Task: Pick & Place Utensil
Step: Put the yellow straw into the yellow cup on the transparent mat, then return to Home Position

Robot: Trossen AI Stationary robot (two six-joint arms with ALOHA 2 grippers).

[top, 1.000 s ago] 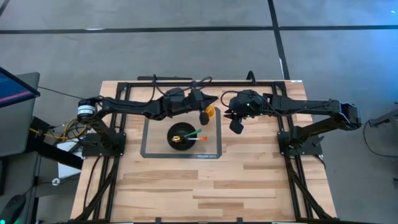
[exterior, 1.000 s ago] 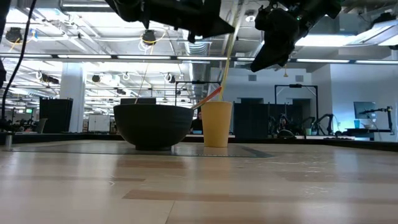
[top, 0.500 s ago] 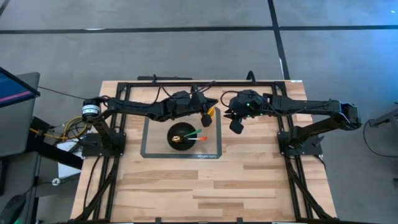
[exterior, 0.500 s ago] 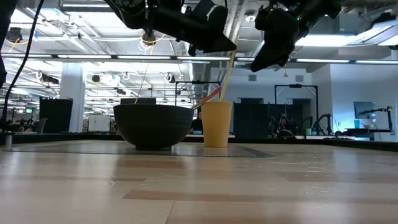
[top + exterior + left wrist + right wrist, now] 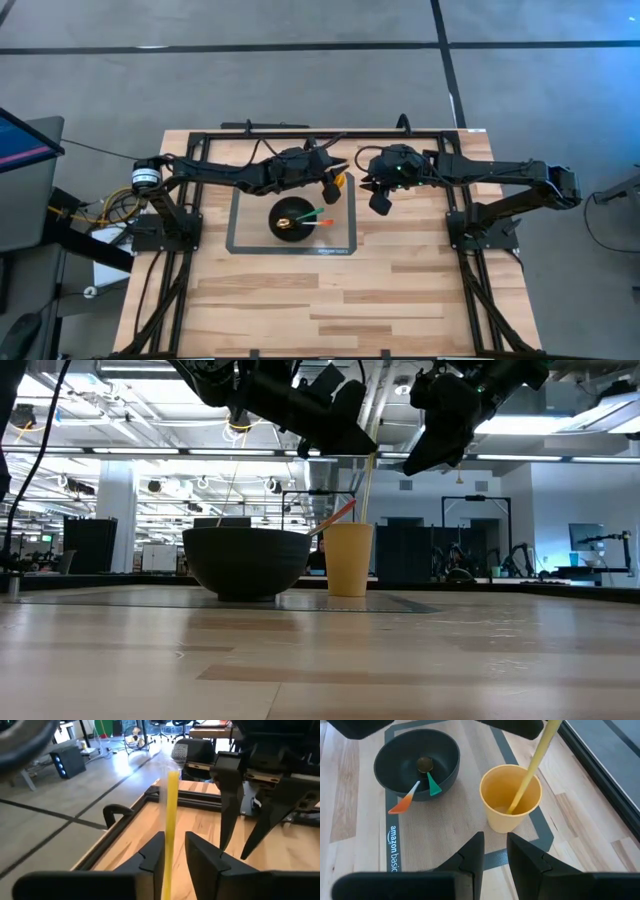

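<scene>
1. Left end effector (image 5: 330, 190) above the yellow cup (image 5: 510, 796), fingers opening around the upper end of a yellow utensil (image 5: 532, 766).
2. Utensil's lower end inside the cup, stem leaning out over the rim.
3. Cup upright on the grey mat (image 5: 242, 240), near the counter (image 5: 330, 300) back edge, just beside the dark bowl (image 5: 416, 762).
4. In the bowl: an orange utensil (image 5: 403, 803) and a green utensil (image 5: 433, 785), handles over the rim.
5. Right end effector (image 5: 379, 204) raised beside the cup toward the right edge, fingers nearly together, holding nothing.
</scene>
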